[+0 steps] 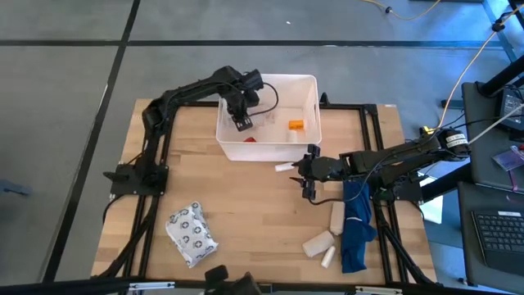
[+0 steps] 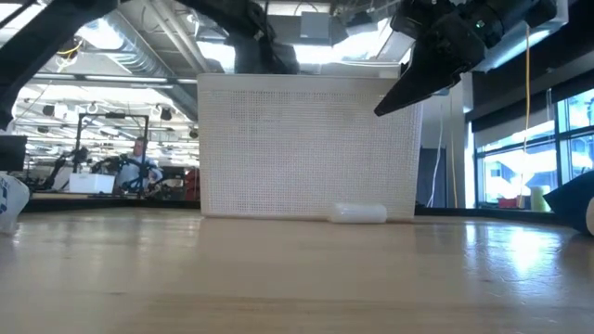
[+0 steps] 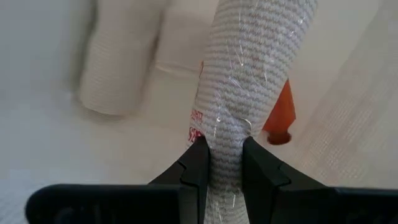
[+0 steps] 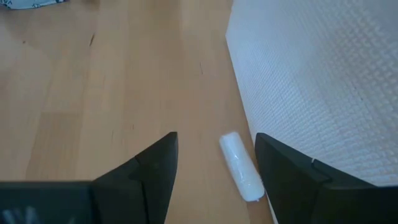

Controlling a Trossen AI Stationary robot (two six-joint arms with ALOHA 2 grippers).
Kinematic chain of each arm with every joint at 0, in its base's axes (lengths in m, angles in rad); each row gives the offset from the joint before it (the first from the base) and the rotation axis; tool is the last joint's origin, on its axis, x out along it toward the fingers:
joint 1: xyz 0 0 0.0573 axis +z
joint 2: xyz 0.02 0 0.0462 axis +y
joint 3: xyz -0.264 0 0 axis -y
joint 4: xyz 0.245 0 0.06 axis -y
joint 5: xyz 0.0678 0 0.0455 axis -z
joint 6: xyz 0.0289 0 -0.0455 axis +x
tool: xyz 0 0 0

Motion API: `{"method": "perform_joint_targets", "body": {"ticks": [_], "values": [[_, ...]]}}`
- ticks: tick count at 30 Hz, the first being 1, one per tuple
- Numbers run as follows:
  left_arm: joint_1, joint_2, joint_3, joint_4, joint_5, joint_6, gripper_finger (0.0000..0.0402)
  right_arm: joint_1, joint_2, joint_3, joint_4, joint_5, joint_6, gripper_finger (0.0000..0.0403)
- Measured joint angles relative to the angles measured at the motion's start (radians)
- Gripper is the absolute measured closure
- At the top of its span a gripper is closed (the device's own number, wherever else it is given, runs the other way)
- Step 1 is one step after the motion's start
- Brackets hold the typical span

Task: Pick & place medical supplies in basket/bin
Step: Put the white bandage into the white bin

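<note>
My left gripper hangs over the white bin and is shut on a white gauze roll in a clear wrapper with red print. On the bin floor lie a beige roll and the orange bottle. My right gripper is open well above the table at the bin's near wall. A small white roll lies on the wood below its fingers, untouched, beside the bin wall. The low view shows that roll resting on its side against the bin. My left gripper pinches the gauze roll between its two fingers, near the roll's one end, where the wrapper is dented in. The fingers come from above, pointing down into the bin. The roll extends along the fingers, beyond their tips, over the bin floor.
The grey packet with ring pattern lies near the table's near-left corner. The dark-blue cloth lies at the near right under the right arm, with three beige and white rolls beside it. Bare wood lies between them.
</note>
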Motion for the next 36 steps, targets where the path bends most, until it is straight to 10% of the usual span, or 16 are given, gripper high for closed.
{"method": "perform_joint_targets", "body": {"ticks": [36], "values": [[-0.007,0.100,0.083,-0.106,-0.009,-0.018,0.0211,0.003,0.157,0.001,-0.044,0.002,-0.027,0.0188]]}}
